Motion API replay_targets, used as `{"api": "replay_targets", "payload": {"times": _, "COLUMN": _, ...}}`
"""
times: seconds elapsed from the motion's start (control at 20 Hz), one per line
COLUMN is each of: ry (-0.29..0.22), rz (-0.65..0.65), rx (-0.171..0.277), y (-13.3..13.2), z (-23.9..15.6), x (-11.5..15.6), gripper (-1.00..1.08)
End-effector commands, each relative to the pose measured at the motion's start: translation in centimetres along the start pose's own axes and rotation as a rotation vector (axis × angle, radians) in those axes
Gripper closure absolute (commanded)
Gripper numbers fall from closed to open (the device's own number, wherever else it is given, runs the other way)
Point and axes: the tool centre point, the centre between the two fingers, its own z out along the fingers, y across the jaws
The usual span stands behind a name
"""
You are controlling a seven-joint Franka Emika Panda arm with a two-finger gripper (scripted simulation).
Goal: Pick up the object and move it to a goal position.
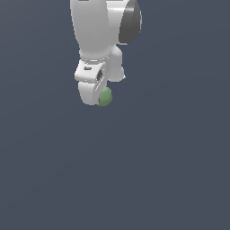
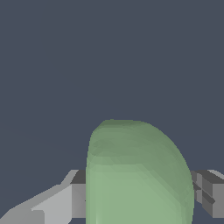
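The object [image 1: 105, 97] is a small pale-green rounded lump at the tip of my white gripper [image 1: 99, 98], in the upper part of the exterior view. In the wrist view the object [image 2: 138, 175] fills the space between the two grey fingers [image 2: 61, 203], which press against its sides. My gripper is shut on it. The white hand hides part of the lump in the exterior view.
A plain dark blue-grey ground [image 1: 157, 170] fills the rest of both views. The white arm [image 1: 99, 27] comes down from the exterior view's upper edge.
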Motion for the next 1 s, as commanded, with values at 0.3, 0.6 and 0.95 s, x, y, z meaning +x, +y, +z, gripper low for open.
{"api": "replay_targets", "payload": {"times": 0.3, "ry": 0.000, "rz": 0.000, "rx": 0.001, "y": 0.9, "z": -8.8, "x": -3.1, "gripper": 1.08}}
{"api": "replay_targets", "payload": {"times": 0.6, "ry": -0.001, "rz": 0.001, "rx": 0.001, "y": 1.6, "z": -13.8, "x": -4.8, "gripper": 1.08}}
{"api": "replay_targets", "payload": {"times": 0.95, "ry": -0.003, "rz": 0.002, "rx": 0.001, "y": 2.2, "z": -17.2, "x": -6.0, "gripper": 1.08}}
